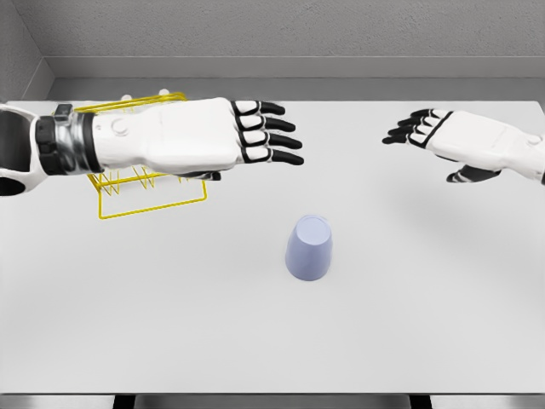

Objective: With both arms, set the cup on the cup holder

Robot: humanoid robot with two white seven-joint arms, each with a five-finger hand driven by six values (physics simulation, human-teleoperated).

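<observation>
A pale lavender cup stands upside down on the white table, near the middle. The yellow wire cup holder sits at the back left, largely hidden behind my left forearm. My left hand hovers above the table, fingers stretched out flat and pointing right, up and left of the cup, holding nothing. At the upper right my right hand hangs with fingers spread toward the left, also empty, well apart from the cup.
A grey wall runs along the table's far edge. The table's front edge lies near the bottom of the picture.
</observation>
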